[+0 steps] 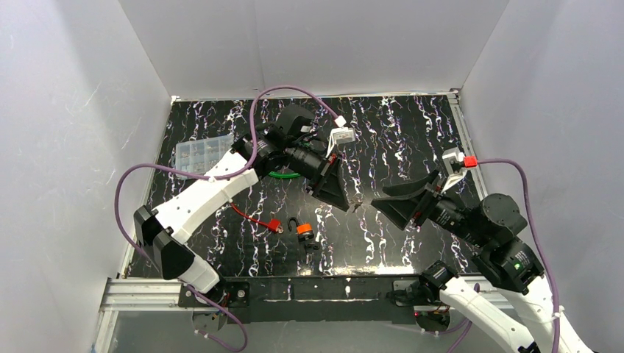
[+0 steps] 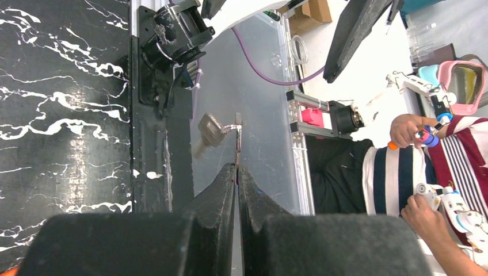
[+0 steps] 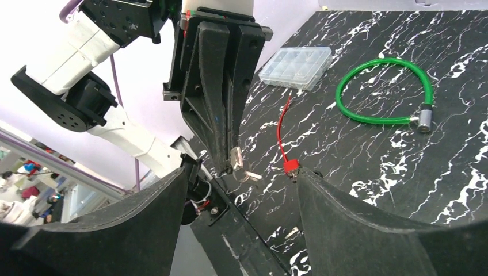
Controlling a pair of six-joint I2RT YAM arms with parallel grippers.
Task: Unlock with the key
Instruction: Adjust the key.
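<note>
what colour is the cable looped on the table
The cable is green, clearest in the right wrist view.

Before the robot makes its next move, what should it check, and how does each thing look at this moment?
1. Grip on the key: ok, the left hand is shut on it.
2. The right hand off the key: ok, open wide, touching nothing.
3. The padlock uncovered on the table: ok.
4. Keyhole turned toward the key: cannot tell.
5. Padlock steadied for the key: not ok, neither hand holds it.
</note>
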